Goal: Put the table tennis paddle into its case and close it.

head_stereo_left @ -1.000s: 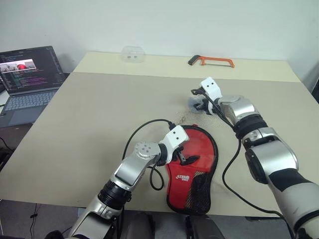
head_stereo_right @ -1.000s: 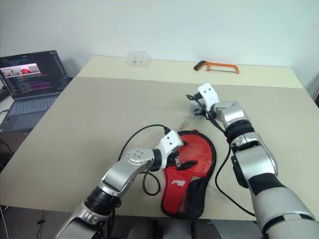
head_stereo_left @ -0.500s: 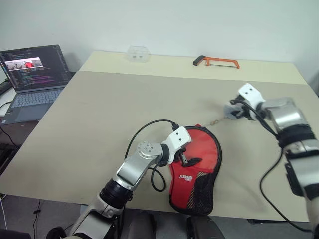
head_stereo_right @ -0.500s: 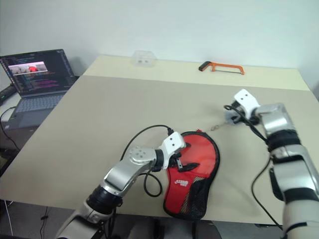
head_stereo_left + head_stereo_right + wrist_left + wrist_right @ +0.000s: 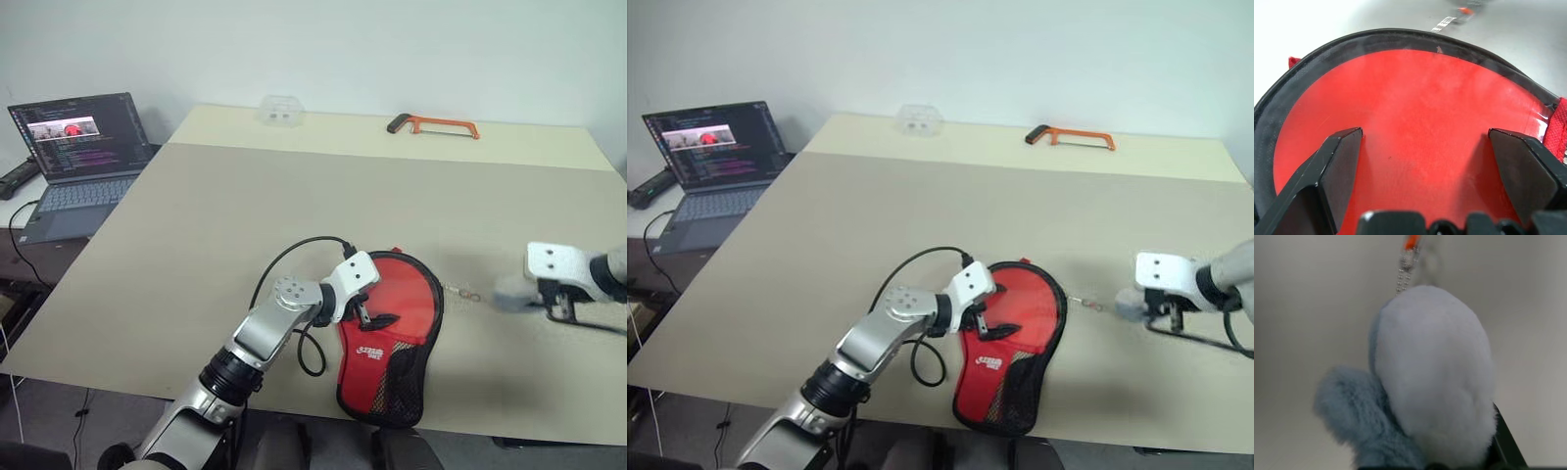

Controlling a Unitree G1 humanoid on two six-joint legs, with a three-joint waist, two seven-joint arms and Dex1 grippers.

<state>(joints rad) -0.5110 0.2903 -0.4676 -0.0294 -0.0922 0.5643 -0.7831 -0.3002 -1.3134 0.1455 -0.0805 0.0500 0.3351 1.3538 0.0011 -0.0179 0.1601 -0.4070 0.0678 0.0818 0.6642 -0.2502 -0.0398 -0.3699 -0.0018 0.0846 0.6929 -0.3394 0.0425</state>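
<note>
The red case (image 5: 390, 328) lies flat near the table's (image 5: 225, 215) front edge, the left pincer (image 5: 370, 311) spread wide over its round end. Just right of the case, the right pincer (image 5: 1164, 305) grips the grey charm (image 5: 1129, 304), its bead chain (image 5: 1085, 303) running to the zip. Steady pressure on the case should let the zip run cleanly.

Big beige table (image 5: 245, 206) against a plain white wall (image 5: 343, 49), evenly lit. Far left of the left end effector (image 5: 374, 315), an open laptop (image 5: 78, 147) on a side desk.
</note>
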